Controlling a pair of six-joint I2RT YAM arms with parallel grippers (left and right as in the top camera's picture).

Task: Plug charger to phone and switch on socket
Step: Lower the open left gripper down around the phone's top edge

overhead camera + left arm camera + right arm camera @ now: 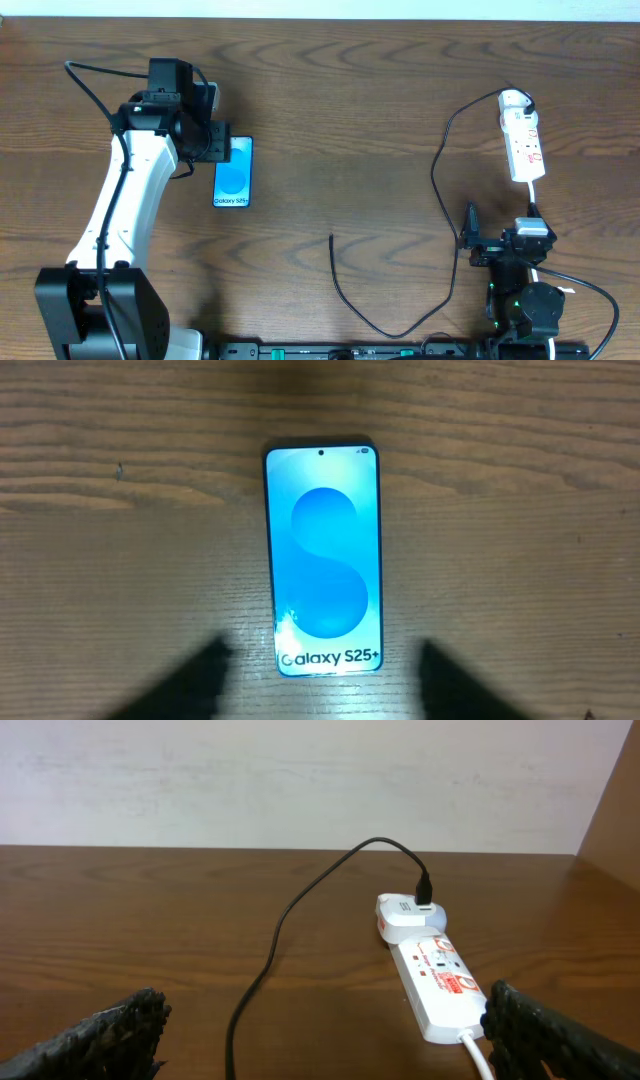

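The left claw (322,658) hangs open well above the phone (322,550), whose long axis runs straight ahead. The right claw (325,1040), open too, is nearer the charger (333,255).

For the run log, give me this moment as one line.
left gripper: open, high above phone | right gripper: open, empty | cable: one end at power strip, free tip lying apart from phone

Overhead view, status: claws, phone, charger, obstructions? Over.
Left claw open, high above slim blue-screened smartphone, not gripping. Right claw open, empty, facing narrow white power strip. Thin black charger cable: tip loose on wooden table, apart from phone. Nothing between them.
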